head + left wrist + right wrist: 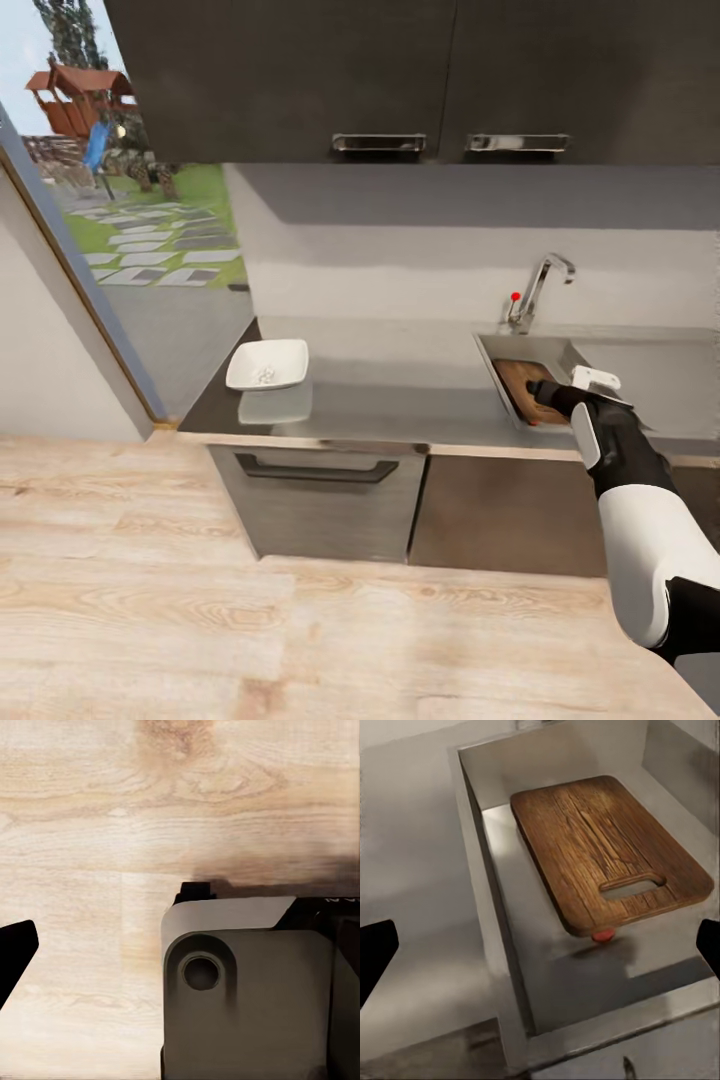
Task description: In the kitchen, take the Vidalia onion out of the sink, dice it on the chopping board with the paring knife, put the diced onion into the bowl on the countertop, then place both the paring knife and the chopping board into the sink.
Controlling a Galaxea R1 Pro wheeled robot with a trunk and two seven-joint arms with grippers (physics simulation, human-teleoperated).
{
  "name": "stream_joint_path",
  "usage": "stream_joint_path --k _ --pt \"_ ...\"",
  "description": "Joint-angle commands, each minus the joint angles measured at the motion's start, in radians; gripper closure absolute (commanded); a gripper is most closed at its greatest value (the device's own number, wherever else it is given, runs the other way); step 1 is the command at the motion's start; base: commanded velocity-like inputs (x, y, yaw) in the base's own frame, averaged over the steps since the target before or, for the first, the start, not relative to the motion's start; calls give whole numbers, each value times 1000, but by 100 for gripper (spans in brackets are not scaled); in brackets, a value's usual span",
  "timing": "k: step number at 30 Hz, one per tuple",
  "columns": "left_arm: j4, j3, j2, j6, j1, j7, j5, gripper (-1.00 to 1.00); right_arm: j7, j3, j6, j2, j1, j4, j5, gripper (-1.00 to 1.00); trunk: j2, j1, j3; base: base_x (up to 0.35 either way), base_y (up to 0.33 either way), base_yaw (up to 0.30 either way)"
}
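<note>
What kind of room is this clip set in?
A home kitchen, simulated: a steel sink with a tap, a grey countertop over cabinets, and a chopping board lying in the sink.

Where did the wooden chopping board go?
The chopping board lies inside the sink, at the head view's right below the tap, with the open right gripper above it.

The sink (pixel 502 915) is largely taken up by the chopping board (pixel 607 847), which lies tilted across the basin with what looks like the red handle of the paring knife (pixel 602 935) poking out beneath its slotted end. Free basin floor remains along the near wall. The tap (pixel 538 288) stands behind. The countertop (pixel 400 385) between sink and bowl (pixel 267 364) lies open; wall cabinets (pixel 400 70) overhang it.
</note>
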Motion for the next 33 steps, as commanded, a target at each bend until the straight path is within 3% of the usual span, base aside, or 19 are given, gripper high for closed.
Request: stream_joint_path --k 1,27,33 --pt "5 -9 -1 -8 -2 1 10 -100 1 -1 5 0 -1 -2 -4 -100 -1 0 -1 -339 0 0" --pt "5 -8 -1 -8 -2 1 10 -100 0 2 6 7 -1 3 -2 -100 -1 0 -1 -339 0 0" --pt "5 -7 0 -8 -2 1 10 -100 0 3 5 6 -1 10 0 -100 -1 0 -1 -127 0 0"
